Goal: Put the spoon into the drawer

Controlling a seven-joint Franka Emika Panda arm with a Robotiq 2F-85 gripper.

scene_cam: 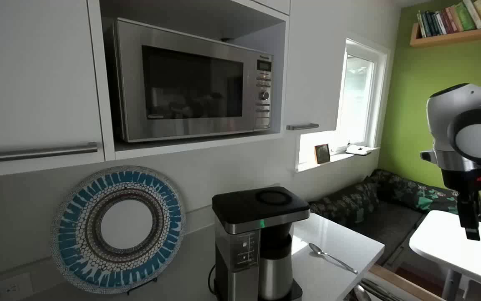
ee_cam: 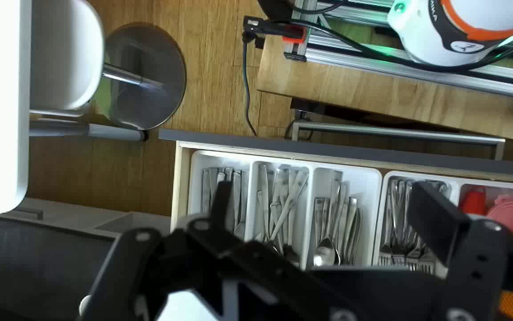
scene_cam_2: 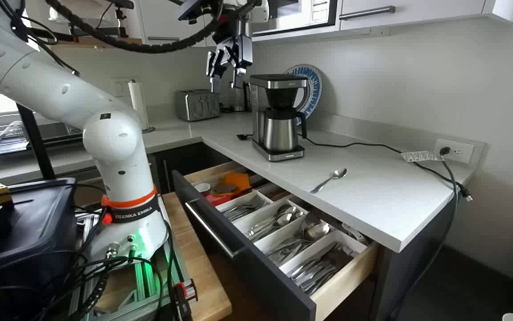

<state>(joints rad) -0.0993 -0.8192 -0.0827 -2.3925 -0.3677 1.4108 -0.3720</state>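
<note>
A metal spoon (scene_cam_2: 338,173) lies on the white countertop, its handle pointing to the edge above the drawer. It also shows in an exterior view (scene_cam: 316,249) beside the coffee maker. The dark-fronted drawer (scene_cam_2: 256,273) stands open and holds white trays of cutlery. It fills the middle of the wrist view (ee_cam: 327,150), where the loose spoon is not seen. My gripper (scene_cam_2: 226,84) is high above the counter and drawer, away from the spoon. In the wrist view its fingers (ee_cam: 321,191) are spread wide with nothing between them. In an exterior view the fingers (scene_cam: 472,234) overlap.
A coffee maker (scene_cam_2: 278,129) stands on the counter near the spoon, with its cord (scene_cam_2: 359,144) running to the wall. Cabinets and a microwave (scene_cam: 194,83) hang above. A white table (scene_cam: 461,246) is beyond the counter's end. The drawer's handle (scene_cam_2: 209,228) faces the robot base.
</note>
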